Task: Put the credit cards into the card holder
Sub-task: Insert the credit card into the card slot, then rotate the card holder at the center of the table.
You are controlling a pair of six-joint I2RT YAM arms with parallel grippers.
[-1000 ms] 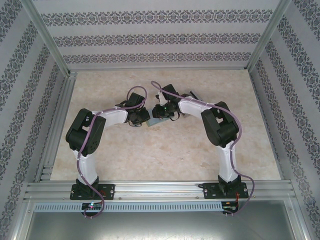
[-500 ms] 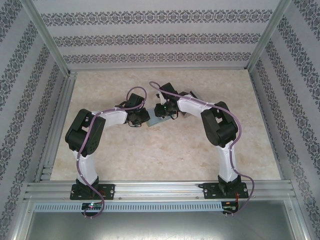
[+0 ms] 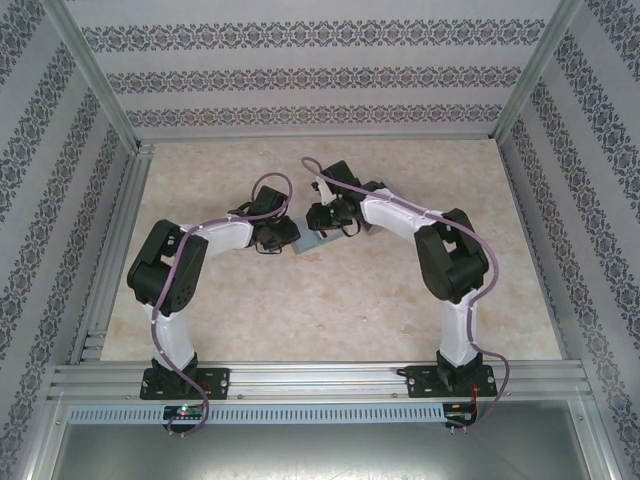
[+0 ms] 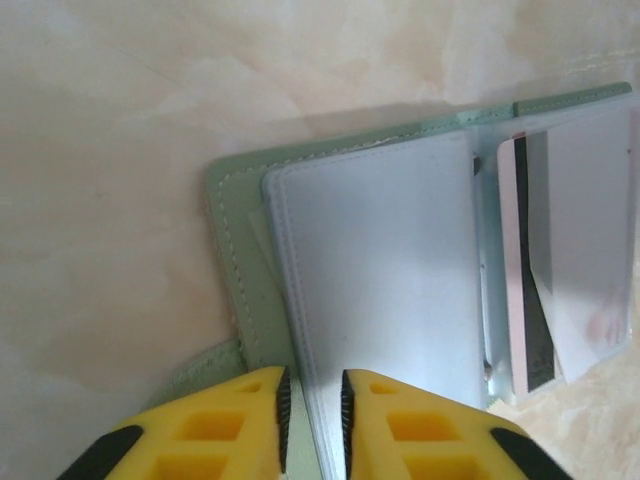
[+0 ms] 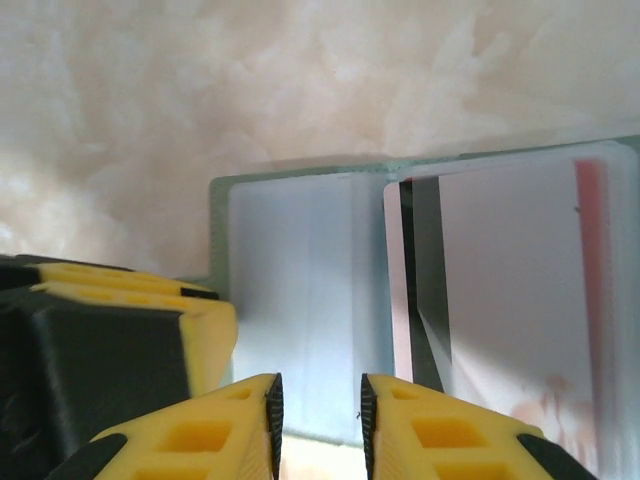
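Mid-insertion step, by the look of it. At centre of top view, on the table (image 3: 250, 300): holder (image 3: 318, 243), w/ both arms bent in over it from L and R.

In left wrist view, lies open: green cover edge at left, clear pocket (image 4: 380, 270) across the middle. At right of that frame, can make out one card (image 4: 527, 300) w/ dark stripe, tucked behind the clear film of the right-hand side. Same card at centre-right in right wrist view. Can't say if seated fully.

Left hand (image 4: 314, 395), bottom centre of its frame: nearly closed, narrow gap, w/ pocket edge running into the gap. Can't tell if pinching or just straddling.

Right hand (image 5: 316, 400), bottom centre of its own frame: narrow gap too, pale pocket in line w/ it. Again can't tell grip vs. hover. Lower left of that frame: side of left hand, just beside.

Judged approx. partway thru, w/ at least one card in.

Next, prob.: steady holder w/ one hand, then press card home w/ the other or spread a pocket for another card. Calls for a light touch, since thin film is likely to buckle and holder likely to slide on smooth table. Best to keep holder flat and push along the pocket, not across it.
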